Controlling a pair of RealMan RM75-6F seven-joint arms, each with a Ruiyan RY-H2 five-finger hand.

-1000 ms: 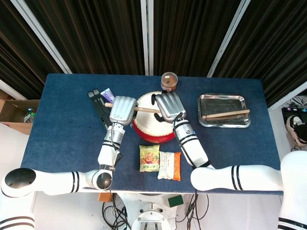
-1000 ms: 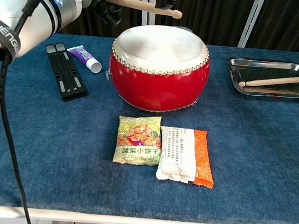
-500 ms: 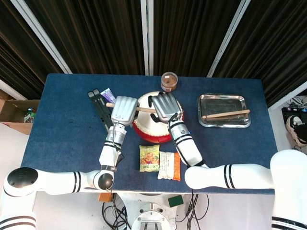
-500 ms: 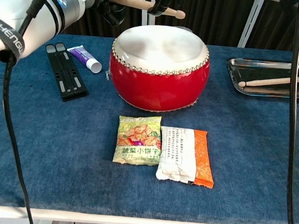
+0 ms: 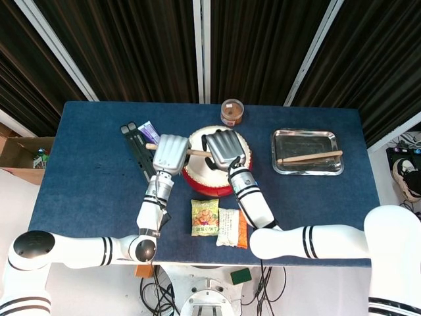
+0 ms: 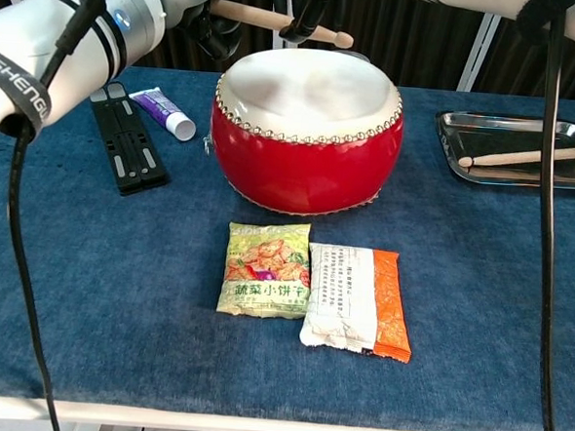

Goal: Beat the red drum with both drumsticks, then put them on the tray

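The red drum (image 6: pixel 307 129) with a white skin stands mid-table. My left hand (image 5: pixel 170 153) grips a wooden drumstick (image 6: pixel 280 22) and holds it level above the drum's far edge, its tip pointing right. My right hand (image 5: pixel 223 148) hovers over the drum right next to the left hand. Its fingers (image 6: pixel 303 9) reach down at the stick's shaft, still apart, and the head view hides them under the back of the hand. A second drumstick (image 5: pixel 309 157) lies in the metal tray (image 5: pixel 332 170) at the right.
Two snack packets (image 6: pixel 267 270) (image 6: pixel 359 298) lie in front of the drum. A black folding stand (image 6: pixel 126 137) and a purple tube (image 6: pixel 167 112) lie to its left. A brown jar (image 5: pixel 231 112) stands behind it.
My right hand has moved left across the drum, closing up to the left hand and the stick. The left hand and its stick have shifted slightly.
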